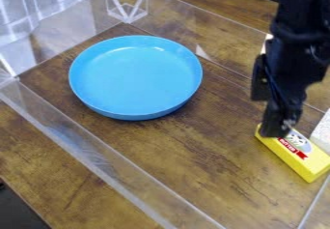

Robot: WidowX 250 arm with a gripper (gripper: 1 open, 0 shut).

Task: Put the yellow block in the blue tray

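Observation:
The yellow block (298, 154), with its red and white label, lies on the wooden table at the right, well apart from the blue tray (93, 103). The tray is a wide round cyan dish at centre left with nothing in it. My black gripper (284, 128) points straight down over the block's far left end. Its fingers look spread, one fingertip (272, 127) low beside the block's end and the other mostly hidden behind the hand. Nothing is held.
A white object (323, 125) sits at the right edge just behind the block. Clear plastic walls (77, 141) border the wooden table (194, 146) at the front left and back.

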